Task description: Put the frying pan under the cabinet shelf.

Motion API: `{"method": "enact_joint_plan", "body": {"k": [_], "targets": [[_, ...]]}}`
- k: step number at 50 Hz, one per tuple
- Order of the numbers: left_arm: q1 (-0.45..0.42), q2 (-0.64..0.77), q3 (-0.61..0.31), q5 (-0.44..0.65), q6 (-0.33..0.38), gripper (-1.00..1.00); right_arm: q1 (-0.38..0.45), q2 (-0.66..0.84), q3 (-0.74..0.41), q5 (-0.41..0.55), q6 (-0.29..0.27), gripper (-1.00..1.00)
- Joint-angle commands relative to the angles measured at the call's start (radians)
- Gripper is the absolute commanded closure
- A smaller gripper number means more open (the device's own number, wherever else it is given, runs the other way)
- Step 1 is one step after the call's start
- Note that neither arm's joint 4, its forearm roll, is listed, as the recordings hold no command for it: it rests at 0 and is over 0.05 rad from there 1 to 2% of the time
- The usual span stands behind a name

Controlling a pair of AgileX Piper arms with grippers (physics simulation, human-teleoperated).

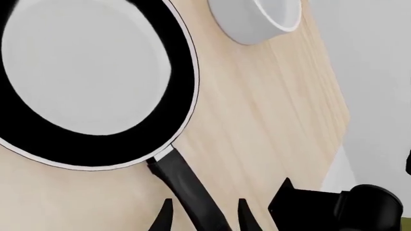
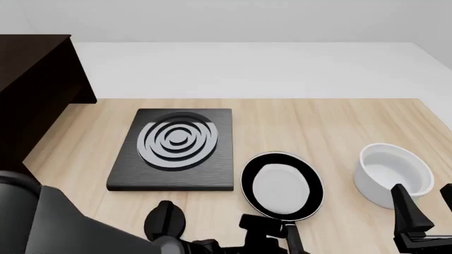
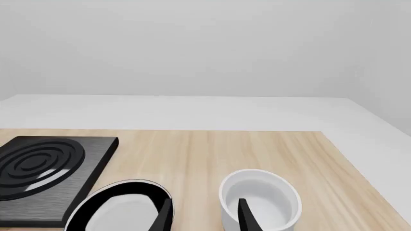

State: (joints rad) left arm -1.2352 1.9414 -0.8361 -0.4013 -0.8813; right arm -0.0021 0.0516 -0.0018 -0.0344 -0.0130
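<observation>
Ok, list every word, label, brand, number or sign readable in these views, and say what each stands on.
None: no text, number or sign shows in any view.
Round black frying pan with light-grey bottom: no marking.
Flat black stove plate: only grey rings.
White bowl: plain.
Dark brown wooden cabinet: plain.
Light wooden table: plain.

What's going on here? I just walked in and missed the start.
The left gripper is at the frying pan's handle, jaws either side of it, not clearly closed. The pan sits on the table between the stove plate and the white bowl. The cabinet stands far left. The right gripper hangs open.
</observation>
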Motion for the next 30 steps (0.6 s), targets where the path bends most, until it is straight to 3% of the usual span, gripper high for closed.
{"method": "enact_joint_plan", "body": {"k": [1, 12, 13, 30], "targets": [[0.005, 0.048, -0.010, -0.035, -0.021, -1.00, 0.000, 0.000, 0.000, 0.000, 0.000, -1.00], [0.018, 0.078, -0.018, -0.067, -0.041, -1.00, 0.000, 0.000, 0.000, 0.000, 0.000, -1.00], [0.018, 0.080, -0.017, -0.070, -0.044, 1.00, 0.000, 0.001, 0.000, 0.000, 0.000, -1.00], [0.077, 0.075, -0.018, -0.059, -0.048, 1.00, 0.000, 0.000, 0.000, 0.000, 0.000, -1.00]]}}
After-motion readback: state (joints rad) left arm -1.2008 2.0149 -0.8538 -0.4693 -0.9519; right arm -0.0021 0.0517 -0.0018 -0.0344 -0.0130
